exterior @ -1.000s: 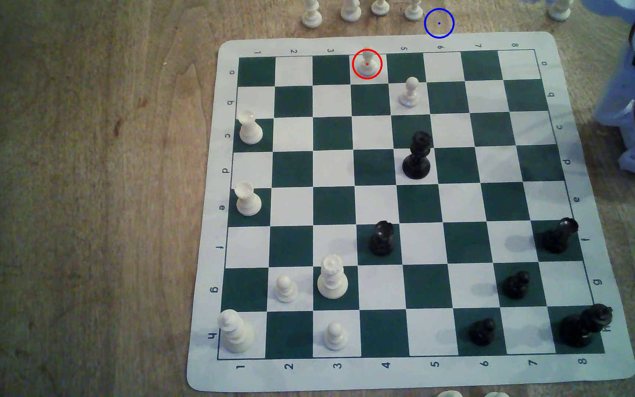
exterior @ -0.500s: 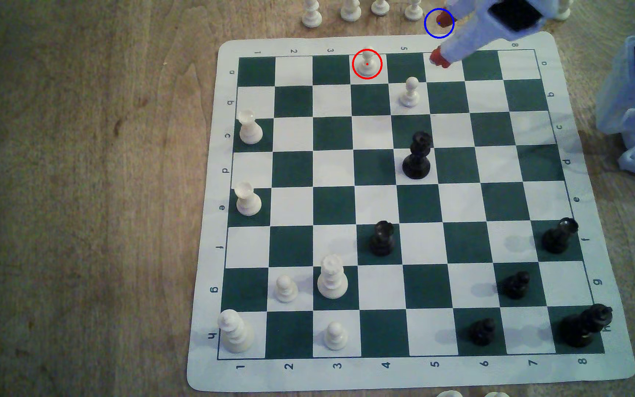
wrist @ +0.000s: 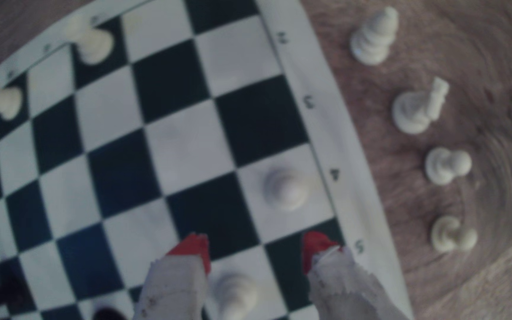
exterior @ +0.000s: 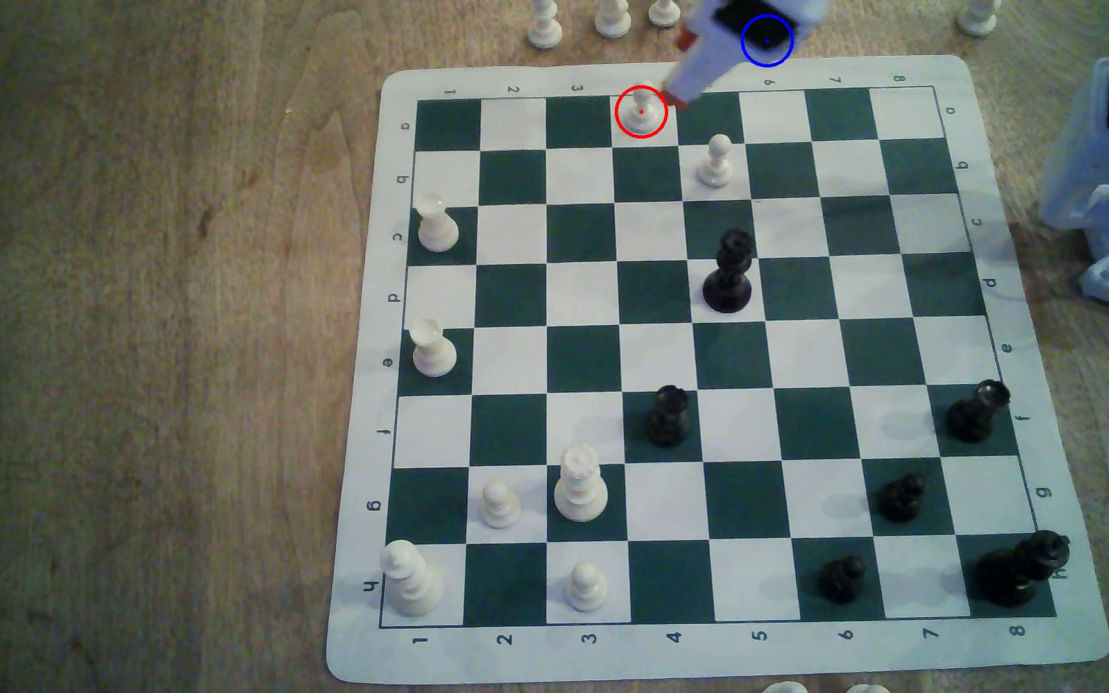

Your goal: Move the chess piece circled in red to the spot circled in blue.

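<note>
The chess piece, a small white pawn ringed in red, stands upright on a white square in the board's row "a", column 4, right at the board's far edge in the exterior view. The tool hovers just beside it over column 5, its 2 red-tipped fingers spread apart and gripping nothing. The spot, ringed in blue, lies on the wooden worktop just beyond the board's far edge near column 6, covered by the arm.
</note>
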Motion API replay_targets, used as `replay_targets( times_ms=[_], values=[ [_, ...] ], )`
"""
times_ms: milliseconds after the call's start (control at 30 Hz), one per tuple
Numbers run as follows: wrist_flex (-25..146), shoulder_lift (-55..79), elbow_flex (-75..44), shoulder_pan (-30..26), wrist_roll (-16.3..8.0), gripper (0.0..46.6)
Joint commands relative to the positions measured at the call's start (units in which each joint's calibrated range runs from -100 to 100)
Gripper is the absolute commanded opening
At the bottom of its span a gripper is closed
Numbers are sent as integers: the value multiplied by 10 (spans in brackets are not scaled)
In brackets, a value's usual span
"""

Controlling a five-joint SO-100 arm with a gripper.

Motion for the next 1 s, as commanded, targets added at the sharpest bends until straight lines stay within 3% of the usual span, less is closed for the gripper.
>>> replay_targets(
  times_ms=[0,967],
  values=[
    [-60,19,-15,19,2,166],
    [-176,145,-34,4,-32,139]
  ],
)
